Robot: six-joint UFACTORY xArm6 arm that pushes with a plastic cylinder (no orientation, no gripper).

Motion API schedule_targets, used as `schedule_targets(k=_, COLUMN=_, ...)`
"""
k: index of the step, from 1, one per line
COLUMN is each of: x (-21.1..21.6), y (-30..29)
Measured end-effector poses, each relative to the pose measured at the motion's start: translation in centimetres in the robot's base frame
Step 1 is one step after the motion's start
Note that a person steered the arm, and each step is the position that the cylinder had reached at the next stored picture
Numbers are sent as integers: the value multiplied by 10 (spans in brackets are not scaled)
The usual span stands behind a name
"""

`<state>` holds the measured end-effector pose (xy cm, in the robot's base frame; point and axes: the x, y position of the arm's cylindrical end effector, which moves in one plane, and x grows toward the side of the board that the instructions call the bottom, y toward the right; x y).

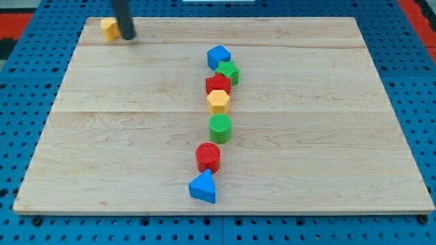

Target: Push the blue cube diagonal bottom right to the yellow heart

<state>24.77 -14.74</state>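
My tip (127,38) stands at the top left corner of the wooden counter (327,136), its dark rod rising out of the view's top. It is just to the right of a yellow block (107,28), touching it or nearly so; that block's shape is partly hidden by the rod, so I cannot confirm it as the heart. No pincer shows on this arm, only the rod, so I cannot tell any apart-or-together state.

The blue cube (218,56) sits well apart from my tip, near the counter's middle toward the view's top, heading a crooked line of blocks running down the centre. Touching its lower right is a green block (229,71), then a red block (218,85), a yellow hexagon-like block (218,101), a green cylinder (220,127), a red cylinder (208,156) and, nearest the view's bottom, a blue triangle (203,186). The counter rests on a blue pegboard (27,150).
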Motion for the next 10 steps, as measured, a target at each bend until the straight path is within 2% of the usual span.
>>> schedule_targets(k=1, x=2, y=88)
schedule_targets(k=2, x=3, y=147)
schedule_targets(k=3, x=23, y=189)
schedule_targets(k=5, x=74, y=188)
schedule_targets(k=6, x=79, y=173)
schedule_targets(k=8, x=40, y=109)
schedule_targets(k=9, x=41, y=74)
schedule_targets(k=10, x=66, y=72)
